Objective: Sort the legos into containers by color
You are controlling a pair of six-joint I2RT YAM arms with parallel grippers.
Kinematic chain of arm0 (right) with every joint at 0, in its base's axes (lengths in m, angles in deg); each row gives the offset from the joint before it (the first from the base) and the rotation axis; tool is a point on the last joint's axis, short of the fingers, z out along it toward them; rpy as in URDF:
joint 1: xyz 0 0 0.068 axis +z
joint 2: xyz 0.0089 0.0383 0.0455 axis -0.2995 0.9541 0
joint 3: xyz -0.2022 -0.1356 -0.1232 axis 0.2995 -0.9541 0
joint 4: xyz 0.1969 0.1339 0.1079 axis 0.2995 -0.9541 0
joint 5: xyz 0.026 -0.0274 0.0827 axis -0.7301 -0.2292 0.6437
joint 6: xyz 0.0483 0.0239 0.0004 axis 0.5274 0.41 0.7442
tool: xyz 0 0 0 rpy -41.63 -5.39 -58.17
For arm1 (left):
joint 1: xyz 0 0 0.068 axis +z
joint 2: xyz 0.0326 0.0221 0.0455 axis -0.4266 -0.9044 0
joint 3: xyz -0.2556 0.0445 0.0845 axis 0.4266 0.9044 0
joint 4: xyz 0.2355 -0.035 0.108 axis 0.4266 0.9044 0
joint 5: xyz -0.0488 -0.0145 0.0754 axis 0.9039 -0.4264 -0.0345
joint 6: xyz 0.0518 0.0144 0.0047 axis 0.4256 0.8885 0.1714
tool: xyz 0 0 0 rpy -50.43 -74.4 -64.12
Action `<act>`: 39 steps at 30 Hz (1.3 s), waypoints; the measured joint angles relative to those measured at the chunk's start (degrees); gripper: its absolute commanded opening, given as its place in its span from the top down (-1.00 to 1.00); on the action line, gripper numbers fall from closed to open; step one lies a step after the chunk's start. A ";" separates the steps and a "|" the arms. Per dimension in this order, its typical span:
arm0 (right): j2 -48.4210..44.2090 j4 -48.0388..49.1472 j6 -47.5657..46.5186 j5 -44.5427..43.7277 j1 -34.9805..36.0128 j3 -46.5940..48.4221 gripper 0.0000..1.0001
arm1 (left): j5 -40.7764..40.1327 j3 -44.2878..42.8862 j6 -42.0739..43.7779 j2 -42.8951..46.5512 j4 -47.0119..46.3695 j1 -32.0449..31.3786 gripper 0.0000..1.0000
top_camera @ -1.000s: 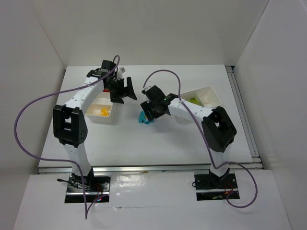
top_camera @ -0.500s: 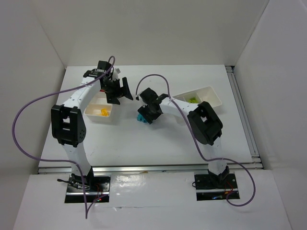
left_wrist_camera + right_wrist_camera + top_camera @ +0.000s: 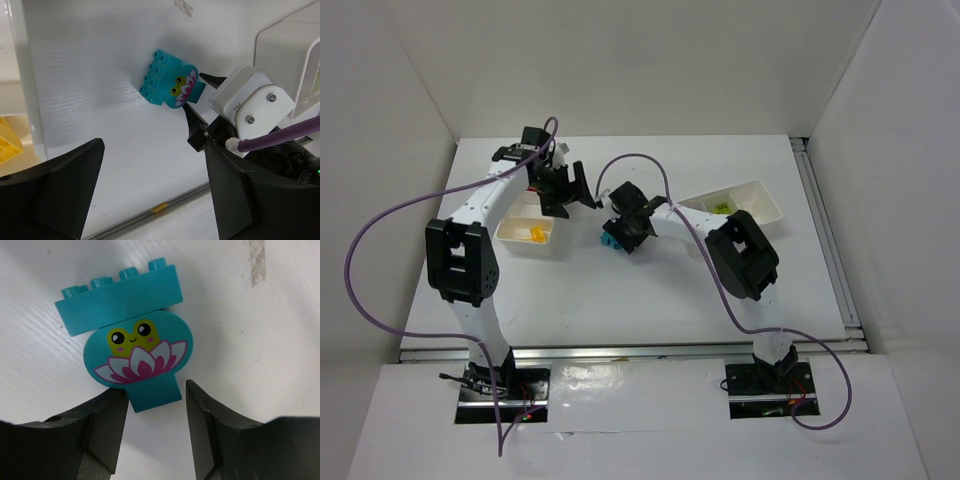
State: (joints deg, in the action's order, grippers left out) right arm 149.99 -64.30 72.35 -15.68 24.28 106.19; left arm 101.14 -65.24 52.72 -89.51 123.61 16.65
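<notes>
A cyan lego [image 3: 135, 335] with a frog-and-lotus picture lies on the table between the two containers [image 3: 610, 240], also visible in the left wrist view [image 3: 170, 80]. My right gripper [image 3: 155, 390] straddles its small lower stub. The left finger is at the brick's edge and a gap remains on the right side. My left gripper [image 3: 152, 150] hangs open above bare table beside the left container [image 3: 510, 243], nothing between its fingers. A yellow lego [image 3: 533, 233] lies in that container. A lime green lego [image 3: 723, 208] lies in the right container [image 3: 760, 190].
The two arms are close together at mid-table; the right wrist [image 3: 250, 97] sits just past my left gripper's right finger. The left container's rim [image 3: 22, 75] runs along the left. A metal rail [image 3: 825, 240] borders the table's right side.
The right arm has swung left and down onto the cyan lego and its jaws have narrowed around the stub. The lego has slid slightly left. The left gripper drew back a little.
</notes>
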 measured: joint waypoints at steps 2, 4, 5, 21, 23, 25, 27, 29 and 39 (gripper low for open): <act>0.00 0.72 -0.42 1.18 -0.02 -0.35 -0.13 | 0.00 0.00 0.15 0.00 0.17 0.44 -0.85; 0.00 1.25 -0.96 2.38 -0.02 -0.35 -0.13 | 0.04 -0.02 0.24 0.00 0.48 1.14 -0.85; 0.00 1.29 -1.25 2.93 -0.02 -0.33 -0.13 | -0.02 -0.02 0.26 0.00 0.63 1.49 -0.85; -3.04 2.67 1.68 3.65 0.04 -2.32 0.96 | 1.55 -0.11 1.55 -0.04 0.98 3.06 -0.91; -7.26 2.51 2.93 3.23 0.04 -5.81 0.96 | 3.72 -0.28 2.14 -0.13 1.03 3.06 -0.91; -12.33 2.47 3.89 2.95 0.04 -8.90 0.96 | 6.82 -0.28 3.06 -0.13 0.94 3.06 -0.93; -17.90 2.43 4.94 2.91 0.04 -10.99 0.96 | 10.23 -0.28 3.52 -0.13 0.72 2.95 -0.93; -22.84 2.56 5.92 2.89 0.04 -12.00 0.96 | 13.46 -0.28 4.35 -0.20 0.33 2.67 -0.95; -31.78 2.73 9.16 2.60 0.17 -13.00 0.96 | 28.72 4.55 1.33 -0.66 -12.02 0.20 -0.95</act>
State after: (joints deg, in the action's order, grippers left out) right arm 118.21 -61.57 81.51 -13.08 24.46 93.18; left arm 129.86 -60.69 54.06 -90.16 111.59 16.85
